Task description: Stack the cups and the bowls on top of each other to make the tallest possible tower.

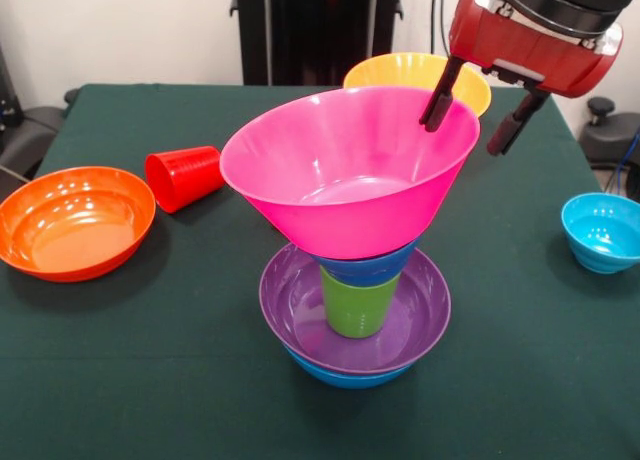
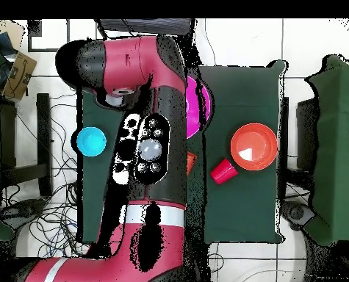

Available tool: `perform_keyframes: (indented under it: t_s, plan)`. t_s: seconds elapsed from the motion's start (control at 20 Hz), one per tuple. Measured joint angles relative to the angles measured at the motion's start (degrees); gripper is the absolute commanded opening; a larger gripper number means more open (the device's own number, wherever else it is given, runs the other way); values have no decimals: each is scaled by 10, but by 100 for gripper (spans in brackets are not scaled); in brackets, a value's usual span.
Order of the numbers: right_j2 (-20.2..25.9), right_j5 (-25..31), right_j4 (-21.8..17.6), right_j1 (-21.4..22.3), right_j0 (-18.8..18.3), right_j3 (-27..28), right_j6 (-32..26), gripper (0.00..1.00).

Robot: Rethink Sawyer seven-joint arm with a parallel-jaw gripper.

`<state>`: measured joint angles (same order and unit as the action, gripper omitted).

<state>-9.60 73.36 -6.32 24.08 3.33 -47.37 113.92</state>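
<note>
The tower stands at the table's front middle: a blue bowl (image 1: 345, 375) at the bottom, a purple bowl (image 1: 300, 310) on it, an upright green cup (image 1: 358, 305), a small dark blue bowl (image 1: 365, 265) and a large pink bowl (image 1: 350, 170) on top, tilted. My gripper (image 1: 463, 138) is open at the pink bowl's far right rim, one finger over the inside and one outside. The red cup (image 1: 185, 177) lies on its side to the left. The arm hides the gripper and most of the tower in the overhead view, where only the pink bowl's edge (image 2: 195, 110) shows.
A yellow bowl (image 1: 400, 72) sits behind the tower. An orange bowl (image 1: 75, 220) is at the left and also shows in the overhead view (image 2: 253, 147), next to the red cup (image 2: 223, 171). A small cyan bowl (image 1: 602, 230) is at the right edge.
</note>
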Motion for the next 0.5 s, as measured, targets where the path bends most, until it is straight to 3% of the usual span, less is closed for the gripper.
perform_keyframes:
  t_s: [0.5]
  plan:
    - [0, 2, 0, 5, 0, 3, 0, 100]
